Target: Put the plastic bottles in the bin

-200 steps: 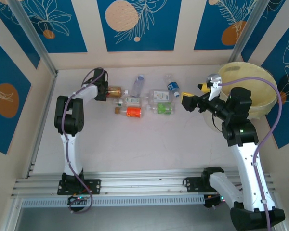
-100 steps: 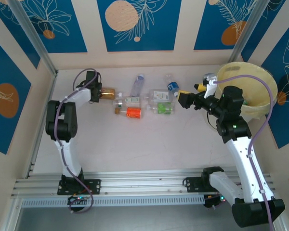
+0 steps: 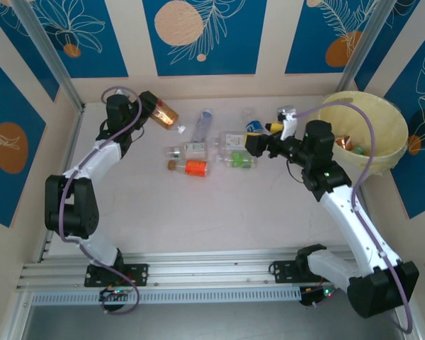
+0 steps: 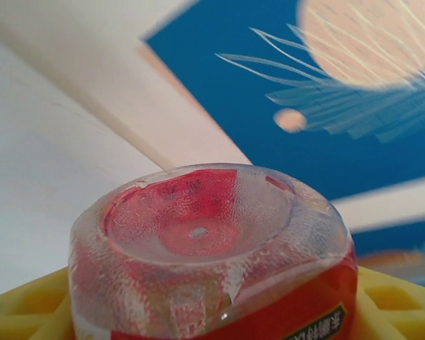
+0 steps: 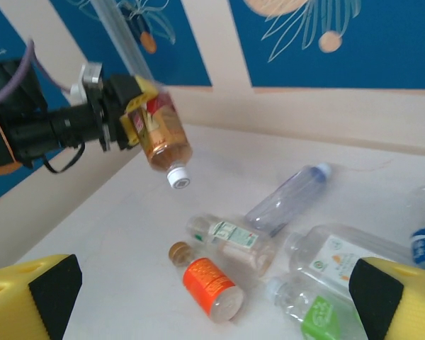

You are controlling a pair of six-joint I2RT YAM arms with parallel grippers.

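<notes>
My left gripper [image 3: 151, 107] is raised over the table's back left, shut on an amber plastic bottle [image 3: 165, 115] with a red label, white cap tilted down. In the left wrist view the bottle's base [image 4: 211, 241] sits between yellow fingers [image 4: 395, 303]. My right gripper [image 3: 258, 143] hangs open with nothing in it above the loose bottles, left of the pale yellow bin [image 3: 382, 113]. Well to its left lie an orange-labelled bottle [image 5: 211, 287], a clear green-and-white-labelled one [image 5: 230, 237] and a blue-capped one [image 5: 287, 198].
More bottles lie near the right gripper: white-labelled [image 3: 234, 140], green-labelled [image 3: 241, 161], blue-labelled [image 3: 253, 126]. Copper-red things [image 3: 344, 143] rest inside the bin. Patterned walls close the back and sides. Bare table stretches toward the arm bases.
The left arm lifted the amber bottle off the table and swung it toward the back wall. The right gripper moved left from the bin to above the bottles.
</notes>
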